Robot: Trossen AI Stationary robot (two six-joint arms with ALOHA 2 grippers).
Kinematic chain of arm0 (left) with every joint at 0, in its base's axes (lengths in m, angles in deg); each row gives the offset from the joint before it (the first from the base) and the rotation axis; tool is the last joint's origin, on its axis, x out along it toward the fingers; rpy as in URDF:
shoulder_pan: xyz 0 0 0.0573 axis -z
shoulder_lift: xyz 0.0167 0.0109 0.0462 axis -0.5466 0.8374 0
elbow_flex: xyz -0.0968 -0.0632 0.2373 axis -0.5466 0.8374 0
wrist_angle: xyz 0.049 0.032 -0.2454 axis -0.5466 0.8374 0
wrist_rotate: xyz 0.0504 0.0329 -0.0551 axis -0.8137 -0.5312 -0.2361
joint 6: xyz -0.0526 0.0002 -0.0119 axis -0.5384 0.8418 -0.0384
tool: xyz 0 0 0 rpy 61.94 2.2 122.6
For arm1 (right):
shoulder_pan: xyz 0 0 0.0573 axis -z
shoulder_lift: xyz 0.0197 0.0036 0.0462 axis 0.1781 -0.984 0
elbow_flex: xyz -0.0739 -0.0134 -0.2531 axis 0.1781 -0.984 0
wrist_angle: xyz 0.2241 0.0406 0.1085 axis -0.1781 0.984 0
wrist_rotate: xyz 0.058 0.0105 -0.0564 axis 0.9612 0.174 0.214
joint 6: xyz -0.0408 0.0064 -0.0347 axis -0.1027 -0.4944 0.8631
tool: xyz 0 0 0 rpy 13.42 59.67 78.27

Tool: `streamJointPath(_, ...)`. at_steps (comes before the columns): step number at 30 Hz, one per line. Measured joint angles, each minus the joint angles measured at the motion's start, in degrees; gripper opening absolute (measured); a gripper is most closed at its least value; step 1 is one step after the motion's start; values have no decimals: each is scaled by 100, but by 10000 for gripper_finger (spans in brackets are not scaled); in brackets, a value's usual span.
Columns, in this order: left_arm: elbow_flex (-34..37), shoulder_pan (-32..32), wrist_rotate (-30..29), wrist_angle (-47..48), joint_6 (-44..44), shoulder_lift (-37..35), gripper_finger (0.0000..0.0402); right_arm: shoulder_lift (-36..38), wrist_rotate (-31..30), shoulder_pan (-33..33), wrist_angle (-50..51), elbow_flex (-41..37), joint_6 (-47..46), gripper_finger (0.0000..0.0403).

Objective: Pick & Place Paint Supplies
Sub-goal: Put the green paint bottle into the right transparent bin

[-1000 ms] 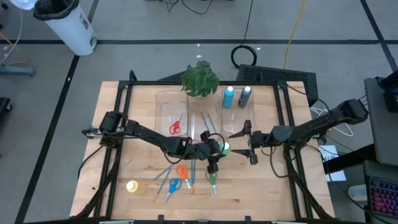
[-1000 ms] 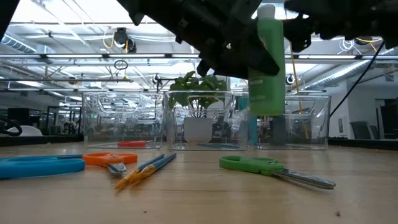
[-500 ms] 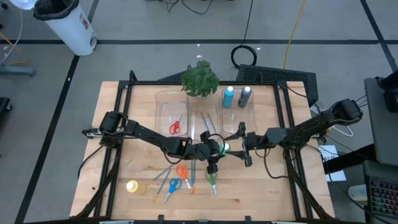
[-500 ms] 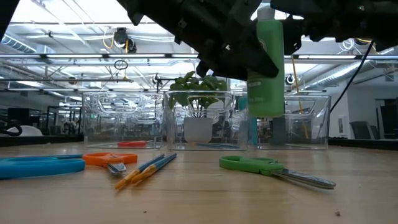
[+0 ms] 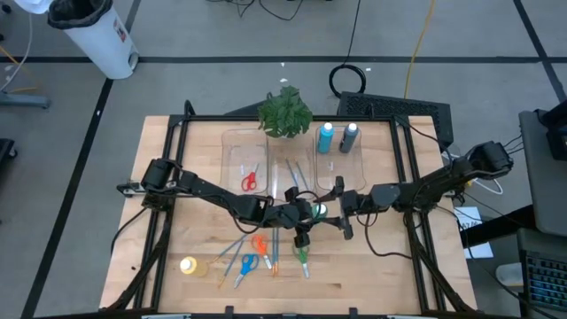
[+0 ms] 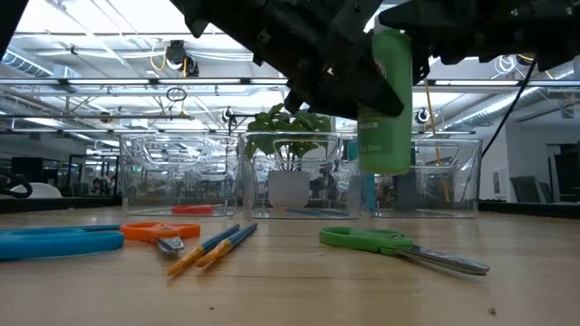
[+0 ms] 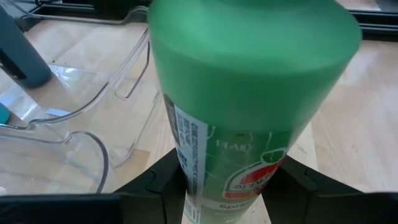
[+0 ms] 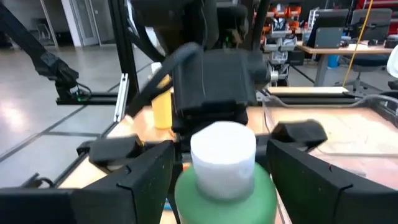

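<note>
My left gripper [image 5: 310, 213] is shut on a green paint bottle [image 6: 385, 109] with a white cap [image 8: 222, 152], held above the table's middle. My right gripper [image 5: 335, 214] is open, and its two fingers stand either side of the cap and shoulder without visibly touching. On the wood lie green scissors [image 6: 399, 246], orange scissors [image 5: 259, 243], blue scissors [image 5: 246, 264], thin brushes [image 5: 232, 252] and a yellow bottle [image 5: 189, 265]. My left gripper pinches the green bottle's body at its label [image 7: 205, 155] between the two fingers [image 7: 165, 186]. It comes slanting down from the table's left. The bottle is lifted clear and stands upright with its cap up.
Three clear bins stand at the far side: the left bin [image 5: 232, 146] holds red scissors [image 5: 249, 182], the middle one brushes [image 5: 295, 177], the right one a light blue bottle [image 5: 326, 136] and a dark blue bottle [image 5: 349, 137]. A leafy plant [image 5: 285, 113] stands behind them.
My right gripper has moved toward the table's left, closing in on the green bottle until its open fingers flank the cap. The left gripper and the bottle have stayed in place.
</note>
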Motion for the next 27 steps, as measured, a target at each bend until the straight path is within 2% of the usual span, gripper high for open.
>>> streamJointPath(6,0,0,1,12,0,0,170,100,1,1,108,2,-7,218)
streamJointPath(17,0,0,8,29,-53,0,170,156,17,1,197,2,43,110)
streamJointPath(23,0,0,170,29,-256,0,176,156,22,0,218,2,-11,108)
streamJointPath(27,0,-2,260,27,-254,0,212,169,22,-1,238,2,-32,112)
